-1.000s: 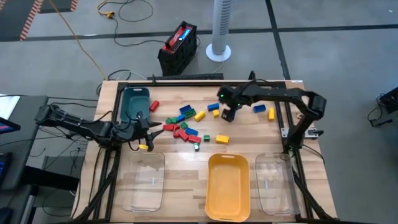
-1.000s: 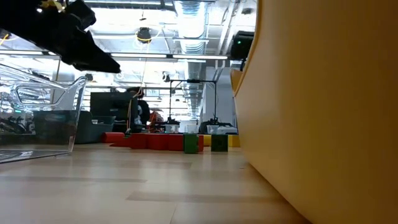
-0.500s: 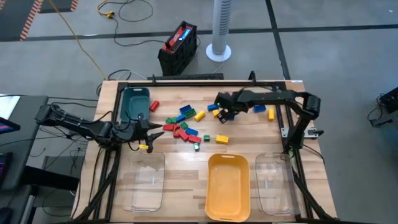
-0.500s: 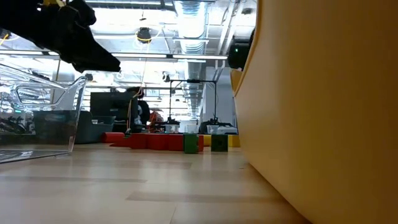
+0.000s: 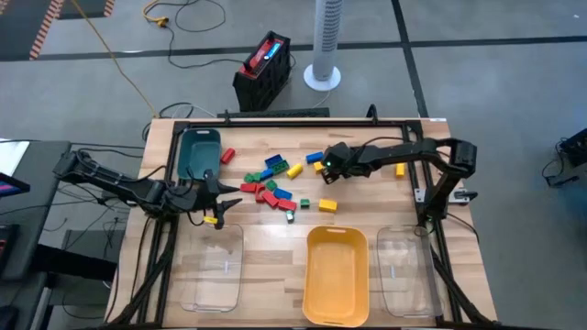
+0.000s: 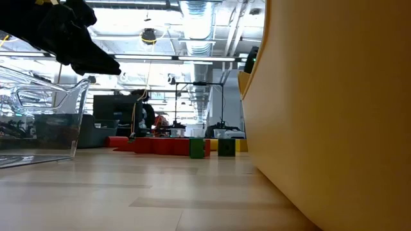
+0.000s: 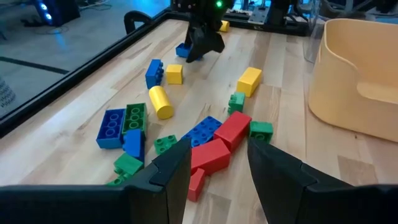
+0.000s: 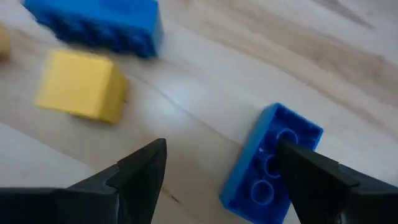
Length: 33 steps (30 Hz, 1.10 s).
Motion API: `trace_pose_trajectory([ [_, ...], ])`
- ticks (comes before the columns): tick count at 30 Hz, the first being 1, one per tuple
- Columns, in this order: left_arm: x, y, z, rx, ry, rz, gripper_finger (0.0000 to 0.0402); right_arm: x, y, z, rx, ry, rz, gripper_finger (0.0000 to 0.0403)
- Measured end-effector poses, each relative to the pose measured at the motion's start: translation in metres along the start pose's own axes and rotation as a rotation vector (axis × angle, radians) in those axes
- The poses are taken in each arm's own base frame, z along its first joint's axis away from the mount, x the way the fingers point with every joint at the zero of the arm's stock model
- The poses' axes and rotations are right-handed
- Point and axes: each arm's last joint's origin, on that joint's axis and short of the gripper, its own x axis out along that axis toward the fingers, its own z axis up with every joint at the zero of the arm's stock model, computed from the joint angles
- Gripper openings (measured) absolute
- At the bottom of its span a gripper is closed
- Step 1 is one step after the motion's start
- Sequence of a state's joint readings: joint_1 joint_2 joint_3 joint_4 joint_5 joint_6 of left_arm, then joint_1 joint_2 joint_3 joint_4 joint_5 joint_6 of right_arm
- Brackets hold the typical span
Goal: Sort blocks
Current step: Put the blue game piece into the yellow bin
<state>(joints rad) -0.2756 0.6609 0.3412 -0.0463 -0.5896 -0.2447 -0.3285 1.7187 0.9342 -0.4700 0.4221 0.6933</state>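
blocks point(image 5: 275, 183): red, green, blue, yellow | tray point(image 5: 336, 295): yellow

We see even, bright light on the table point(image 5: 275, 240) from overhead — shadows under the blocks point(image 5: 275, 183) are soft and short. At table height, ceiling lights point(image 6: 192, 13) glare white, and the near yellow tray point(image 6: 334, 115) is a blurred wall. The right wrist view is soft with blur — a blue brick point(image 8: 267, 165) smears at its edges. The left wrist view stays sharp.

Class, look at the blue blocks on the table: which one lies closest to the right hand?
The blue block lying upside down between the open right hand's fingers; another blue block lies beyond the fingertips, by a yellow block.
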Motion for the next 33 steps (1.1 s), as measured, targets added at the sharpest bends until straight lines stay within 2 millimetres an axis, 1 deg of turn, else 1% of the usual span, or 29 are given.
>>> trace_pose_trajectory([
  [4,0.0,0.0,0.0,-0.001,0.003,0.001,0.0155,0.004,-0.005,-0.007,-0.008,0.005,-0.029,0.0317],
  [6,0.0,0.0,-0.001,0.0,0.005,0.001,0.0155,0.002,-0.001,-0.01,-0.023,-0.004,-0.021,0.0317],
  [10,0.0,0.0,-0.001,0.002,0.007,0.002,0.0155,-0.009,0.008,-0.015,-0.085,-0.008,0.052,0.0317],
  [14,0.0,0.0,-0.001,0.001,0.007,0.002,0.0155,-0.022,0.012,-0.019,-0.147,-0.014,0.089,0.0317],
  [18,0.0,0.0,-0.001,-0.001,0.006,0.002,0.0155,-0.037,0.01,-0.017,-0.087,-0.054,0.098,0.0317],
  [21,0.0,0.0,-0.001,-0.002,0.006,0.002,0.0155,-0.043,0.008,-0.018,-0.078,-0.057,0.097,0.0317],
  [23,0.0,0.0,-0.001,0.0,0.006,0.002,0.0155,-0.043,0.007,-0.021,-0.094,-0.057,0.065,0.0317],
  [26,0.0,0.0,-0.001,0.001,0.008,0.002,0.0155,-0.038,0.002,-0.026,-0.102,-0.026,0.008,0.0317],
  [31,0.0,0.0,-0.002,0.005,0.015,0.004,0.0155,-0.027,-0.005,-0.035,-0.056,-0.038,0.009,0.0317],
  [33,0.0,0.0,-0.002,0.005,0.015,0.004,0.0155,-0.023,-0.004,-0.039,-0.048,-0.045,0.03,0.0317],
])
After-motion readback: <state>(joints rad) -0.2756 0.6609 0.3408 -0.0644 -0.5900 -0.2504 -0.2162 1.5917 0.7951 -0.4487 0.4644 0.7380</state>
